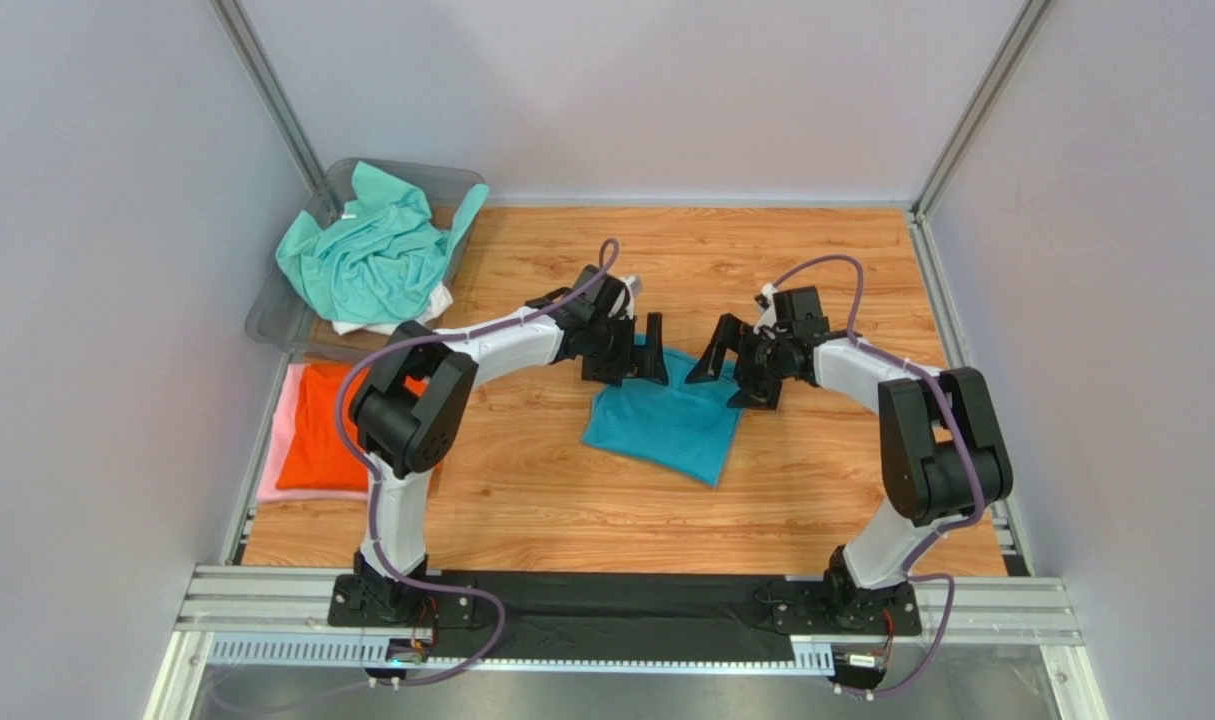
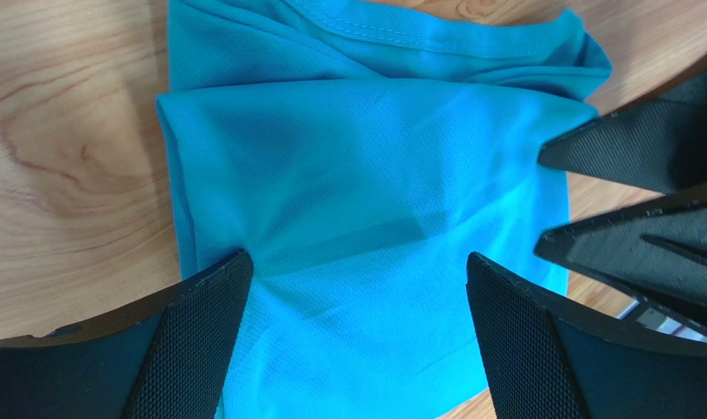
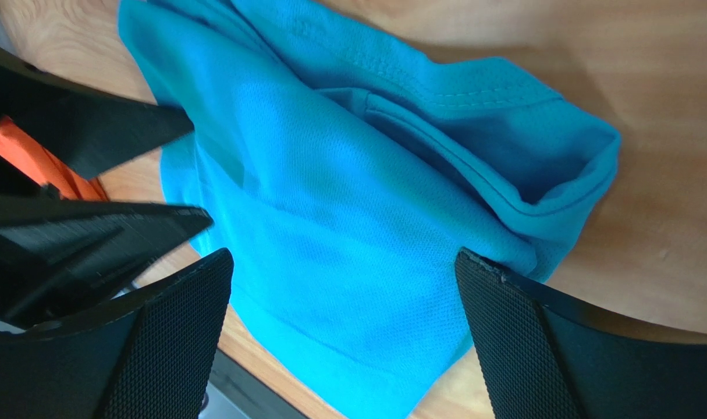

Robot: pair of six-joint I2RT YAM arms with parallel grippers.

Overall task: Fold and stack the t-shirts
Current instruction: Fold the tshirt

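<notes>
A blue shirt [image 1: 661, 428] lies in the middle of the wooden bench [image 1: 839, 285]. It is folded into a small, flat shape, with one folded edge on its left side. The neck part with its seam is at the far end.

The left claw [image 1: 646, 353] is just above the far left part of the blue shirt. Its two black fingers are wide apart and it has nothing in them. The wrist view shows blue cloth lying below and between the fingers. It is not clear if the fingertips touch the cloth.

The right claw [image 1: 723, 360] is just above the far right part of the same shirt. It is wide open too, and it holds nothing. The two claws point at each other. They are close together but do not touch.

A grey bin [image 1: 290, 300] stands at the far left corner of the bench. A green shirt [image 1: 373, 248] is bunched up on top of it and hangs over the rim. A white shirt [image 1: 418, 311] peeks out under the green one.

At the left edge of the bench, an orange shirt [image 1: 320, 435] lies on top of a pink shirt [image 1: 286, 450]. They are well apart from the blue shirt.
</notes>
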